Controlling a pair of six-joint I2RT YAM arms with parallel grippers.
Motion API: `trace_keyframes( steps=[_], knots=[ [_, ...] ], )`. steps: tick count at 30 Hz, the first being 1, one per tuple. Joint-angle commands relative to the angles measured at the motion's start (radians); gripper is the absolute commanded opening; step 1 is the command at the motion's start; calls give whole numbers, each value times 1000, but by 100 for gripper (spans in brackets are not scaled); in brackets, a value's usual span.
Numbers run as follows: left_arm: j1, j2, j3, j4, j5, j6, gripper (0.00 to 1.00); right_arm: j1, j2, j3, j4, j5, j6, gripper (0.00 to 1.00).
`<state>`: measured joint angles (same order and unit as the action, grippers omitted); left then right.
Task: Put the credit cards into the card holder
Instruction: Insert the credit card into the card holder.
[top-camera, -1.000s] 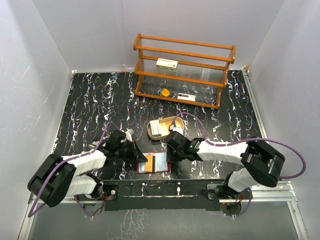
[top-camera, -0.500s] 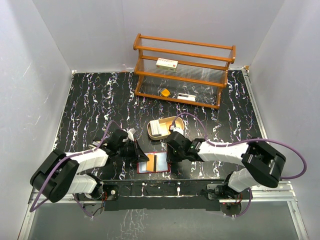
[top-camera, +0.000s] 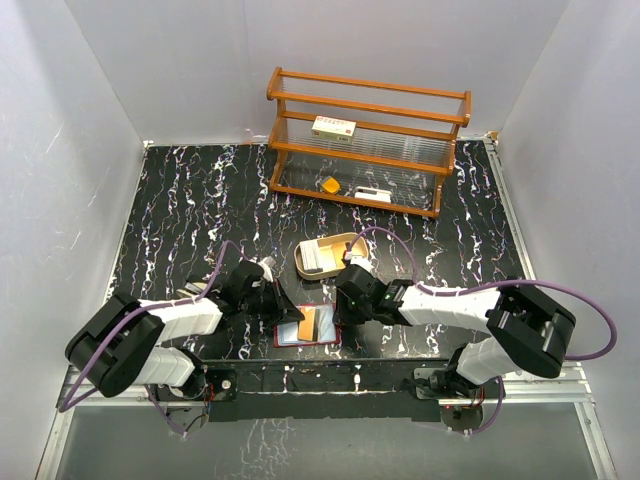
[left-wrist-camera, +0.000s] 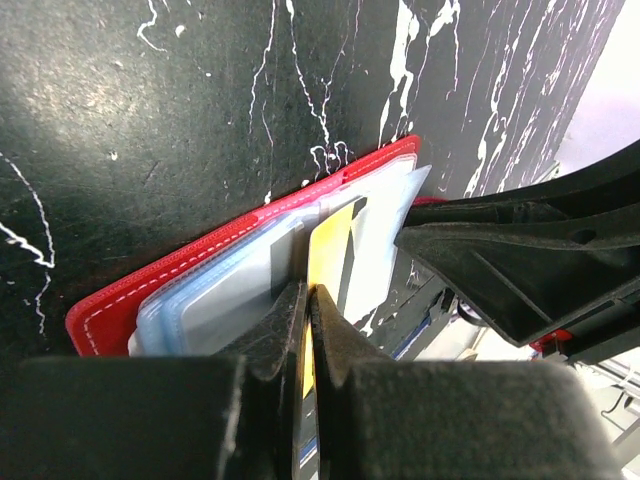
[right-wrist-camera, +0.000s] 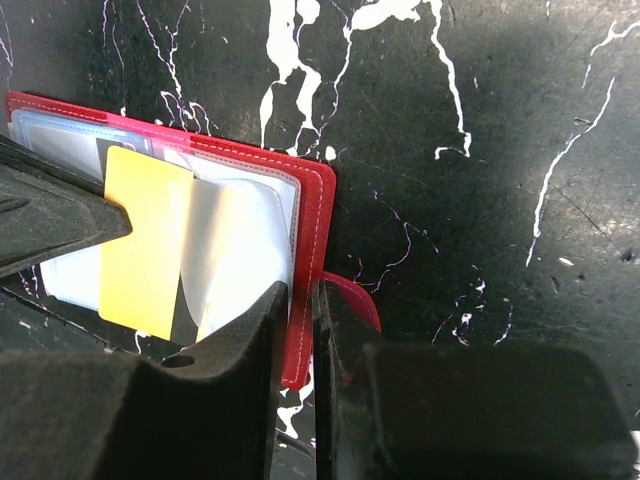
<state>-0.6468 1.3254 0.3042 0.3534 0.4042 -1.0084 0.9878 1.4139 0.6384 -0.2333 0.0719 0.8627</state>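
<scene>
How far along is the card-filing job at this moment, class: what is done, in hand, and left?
Done: the card holder lies open. In hand: the left gripper pinches a yellow card, partly under a clear pocket, while the right gripper clamps the holder's red edge. Left: push that card home, then the cards in the wooden tray.

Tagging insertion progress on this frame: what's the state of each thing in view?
card holder: open, lying flat, its right edge pinched
yellow card: gripped on edge, partly under a clear pocket
left pincer: shut on yellow card
right pincer: shut on card holder
tray: resting flat, holds spare cards
</scene>
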Motion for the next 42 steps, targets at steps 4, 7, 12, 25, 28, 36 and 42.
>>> trace_keyframes(
  steps=[4, 7, 12, 25, 28, 36, 42],
  knots=[
    [-38, -9, -34, -42, -166, -83, 0, 8, 9, -55, 43, -3, 62, 15],
    [-40, -46, -38, -85, -208, -82, 0, 8, -12, -64, 28, 16, 69, 14],
    [-40, -105, -24, -159, -239, -4, 0, 8, -29, -72, 26, 11, 55, 14],
    [-48, -68, -39, -70, -208, 26, 0, 8, -29, -91, 85, -22, 109, 14],
    [-48, -64, -19, -91, -212, 51, 0, 8, -24, -94, 81, -21, 123, 14],
    [-53, -72, -34, -63, -217, 26, 0, 8, -50, -115, 95, -17, 162, 13],
    [-67, -74, -74, 17, -215, -79, 0, 8, -69, -132, 110, -8, 206, 13]
  ],
)
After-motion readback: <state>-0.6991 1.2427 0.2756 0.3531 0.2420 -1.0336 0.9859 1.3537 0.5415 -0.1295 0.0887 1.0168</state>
